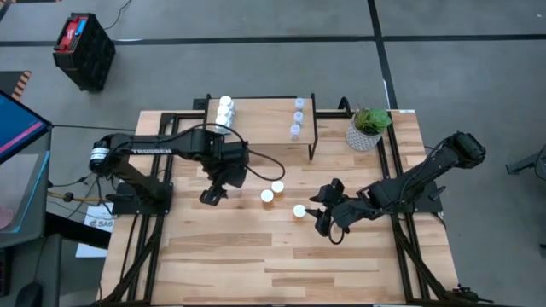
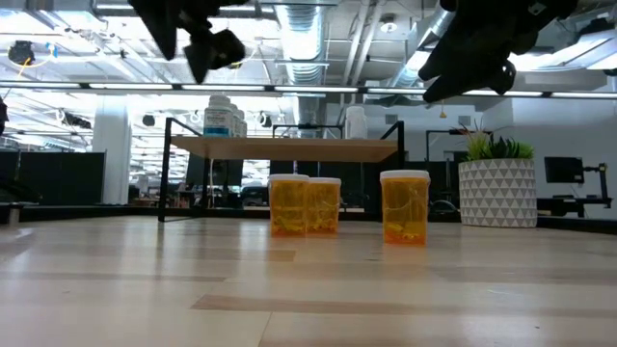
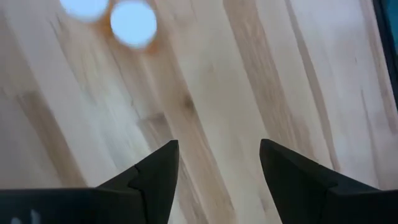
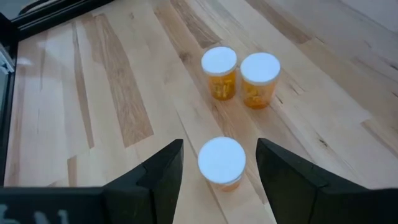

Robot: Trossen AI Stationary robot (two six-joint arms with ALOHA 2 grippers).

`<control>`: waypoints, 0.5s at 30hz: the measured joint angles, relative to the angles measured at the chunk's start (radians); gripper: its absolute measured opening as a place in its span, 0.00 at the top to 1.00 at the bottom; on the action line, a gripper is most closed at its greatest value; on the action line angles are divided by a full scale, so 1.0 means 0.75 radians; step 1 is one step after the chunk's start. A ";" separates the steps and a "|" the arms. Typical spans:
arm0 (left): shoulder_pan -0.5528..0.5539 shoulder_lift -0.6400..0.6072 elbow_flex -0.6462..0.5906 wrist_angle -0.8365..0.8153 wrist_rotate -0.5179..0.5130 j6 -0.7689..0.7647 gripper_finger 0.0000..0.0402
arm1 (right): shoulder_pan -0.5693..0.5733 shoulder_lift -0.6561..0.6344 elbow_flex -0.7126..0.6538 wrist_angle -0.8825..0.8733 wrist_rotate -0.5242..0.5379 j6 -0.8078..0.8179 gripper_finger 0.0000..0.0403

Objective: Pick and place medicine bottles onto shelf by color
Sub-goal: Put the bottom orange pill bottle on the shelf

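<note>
Medicine bottles are what we sort here, and we find them in three groups. Starting at the left of the high view, our left gripper [image 1: 213, 193] hangs above the bare table [image 1: 256, 264] left of centre, its fingers [image 3: 158, 174] spread apart with nothing between them; in the left wrist view only wood grain shows between them, with two white caps blurred beyond.

Above it, at the upper middle of the high view, stands the shelf [image 1: 264, 115]. On its left end we see the three white bottles [image 1: 224, 109] in a short line, and toward its right end the three clear bottles [image 1: 298, 118], also in a line.

Below the shelf, on the table, stand the three orange bottles: two close together near the centre [image 1: 272, 191], and a third orange bottle [image 1: 299, 211] apart to their right. In the low view all three stand upright in front of the shelf.

Just right of that third bottle our right gripper [image 1: 322, 220] is released; in the right wrist view its fingers [image 4: 165, 165] stand either side of the white cap without touching it.

At the upper right, beside the shelf, sits a potted plant [image 1: 368, 128].
</note>
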 joint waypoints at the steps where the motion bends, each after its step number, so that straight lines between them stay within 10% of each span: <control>1: 0.000 -0.007 0.000 -0.026 -0.009 -0.011 0.48 | -0.005 0.000 0.000 0.008 -0.001 0.000 0.45; 15: -0.005 -0.461 -0.348 0.204 -0.101 -0.246 0.48 | -0.154 0.000 0.001 0.043 -0.025 -0.003 0.45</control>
